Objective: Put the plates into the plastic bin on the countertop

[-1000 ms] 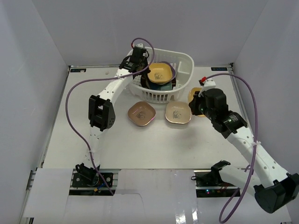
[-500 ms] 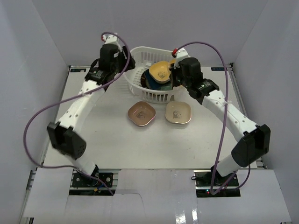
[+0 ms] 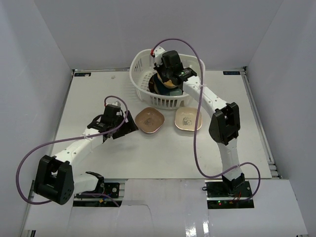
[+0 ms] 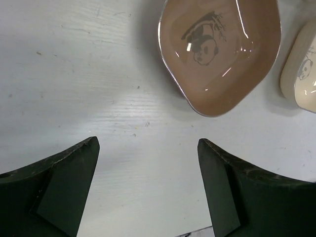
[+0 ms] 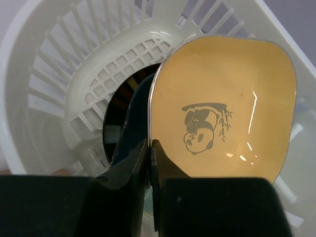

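Right claw (image 5: 149, 153) is pinched shut on the near rim of the yellow dish (image 5: 222, 108), holding it tilted over the interior of the plastic bin (image 5: 59, 74), which sits at 12 o'clock on the bench (image 3: 98, 94); lower the dish onto the dark plates (image 5: 129, 113) before releasing — a drop risks a bounce. Left claw (image 4: 148, 173) stands wide open and empty, with the brown dish (image 4: 219, 49) at 1 o'clock just ahead; advance, straddle one rim — clear of the neighbouring beige dish (image 4: 302, 74) — then close.
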Robot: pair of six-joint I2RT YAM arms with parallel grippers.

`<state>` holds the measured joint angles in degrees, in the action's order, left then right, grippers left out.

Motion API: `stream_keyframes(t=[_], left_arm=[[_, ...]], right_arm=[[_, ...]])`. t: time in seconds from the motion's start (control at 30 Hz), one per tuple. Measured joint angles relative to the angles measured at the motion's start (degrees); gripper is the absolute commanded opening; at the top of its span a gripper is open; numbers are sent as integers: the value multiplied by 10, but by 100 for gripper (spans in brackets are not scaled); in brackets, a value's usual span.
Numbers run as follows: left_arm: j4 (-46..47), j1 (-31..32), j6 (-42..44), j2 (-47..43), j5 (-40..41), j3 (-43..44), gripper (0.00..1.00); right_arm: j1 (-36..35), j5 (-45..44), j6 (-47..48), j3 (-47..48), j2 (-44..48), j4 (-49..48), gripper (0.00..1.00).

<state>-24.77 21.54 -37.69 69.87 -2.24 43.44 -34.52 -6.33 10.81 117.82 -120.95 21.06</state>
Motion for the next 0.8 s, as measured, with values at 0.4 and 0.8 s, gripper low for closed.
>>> stream_keyframes(t=[0.4,0.8], left_arm=[[132,0,-60,76,-44,-18,88],[204,0,-90,185,-43,-18,45]], right_arm=[[-9,-49,-3,-152,103,-16,58],[128,-52,-257,-731,554,-225,57]])
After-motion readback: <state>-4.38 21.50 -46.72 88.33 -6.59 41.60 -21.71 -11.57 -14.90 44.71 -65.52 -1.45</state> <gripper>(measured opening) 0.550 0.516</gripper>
